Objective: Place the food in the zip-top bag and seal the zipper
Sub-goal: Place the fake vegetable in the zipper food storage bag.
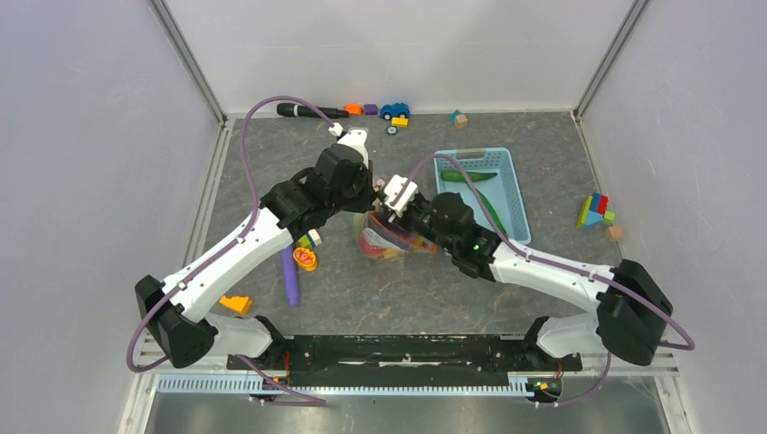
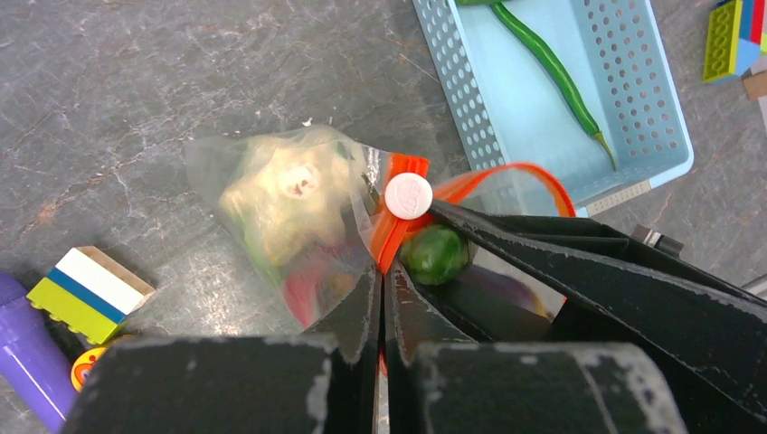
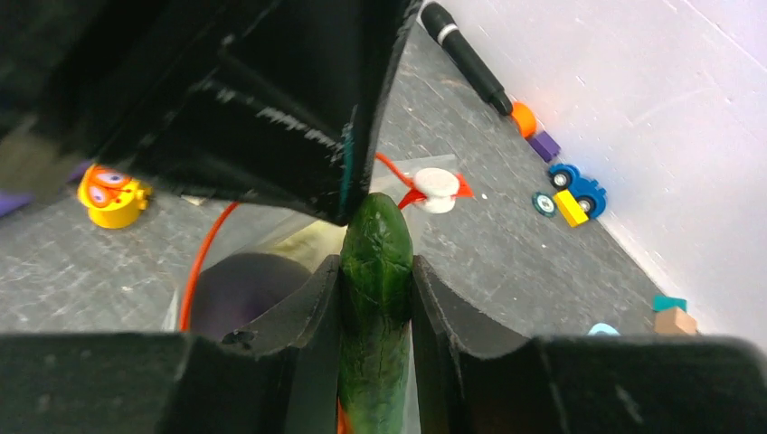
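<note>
The right gripper (image 3: 375, 276), narrowly open, clamped one cucumber (image 3: 377, 226), tip at the mouth of the one bag (image 2: 213, 163) ahead. The left gripper (image 2: 382, 285), nearly closed, pinched its zipper (image 2: 395, 237); one cabbage (image 2: 271, 203) and one eggplant (image 3: 237, 285) lay inside.

Your top view looks steeply down from above the near edge, taking in the whole tabletop (image 1: 380, 298). Your left wrist view sits close over the bag (image 2: 271, 208), facing down. Your right wrist view looks low along the cucumber (image 3: 375, 262) toward the wall (image 3: 633, 90). All three share the bag's mouth.
</note>
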`<state>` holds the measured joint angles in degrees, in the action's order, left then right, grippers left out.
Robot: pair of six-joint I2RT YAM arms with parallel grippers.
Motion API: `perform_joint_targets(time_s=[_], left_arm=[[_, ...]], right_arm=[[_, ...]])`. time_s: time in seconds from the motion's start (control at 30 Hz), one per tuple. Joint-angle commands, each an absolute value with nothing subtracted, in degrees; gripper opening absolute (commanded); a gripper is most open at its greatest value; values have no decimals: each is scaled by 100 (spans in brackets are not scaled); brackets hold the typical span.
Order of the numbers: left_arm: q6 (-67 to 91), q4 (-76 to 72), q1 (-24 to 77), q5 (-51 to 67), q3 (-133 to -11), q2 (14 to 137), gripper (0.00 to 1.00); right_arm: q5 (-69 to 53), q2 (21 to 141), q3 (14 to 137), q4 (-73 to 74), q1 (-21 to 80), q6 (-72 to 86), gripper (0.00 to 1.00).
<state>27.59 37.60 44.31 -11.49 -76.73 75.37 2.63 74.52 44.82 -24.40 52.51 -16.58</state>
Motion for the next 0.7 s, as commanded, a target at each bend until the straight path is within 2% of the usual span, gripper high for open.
perform_joint_targets(time_s=[0.0, 0.17, 0.4, 0.53, 0.67], left_arm=[[2768, 3249, 4412, -924, -7990, 7334, 2], [2717, 3166, 4412, -901, -7959, 7235, 2], [2842, 3023, 4413, -1290, -7886, 7210, 2], [2855, 2863, 4412, -1376, -7880, 7121, 2], [2749, 2747, 4412, -1388, -7910, 7090, 2]], right_arm=[[684, 8010, 5298, -1080, 5282, -1684, 0], [1188, 8278, 5737, -553, 5281, -1312, 0], [792, 8257, 5699, -25, 5282, -1945, 0], [1420, 8451, 5833, 535, 5284, -2083, 0], [2101, 8567, 5883, 466, 5282, -1846, 0]])
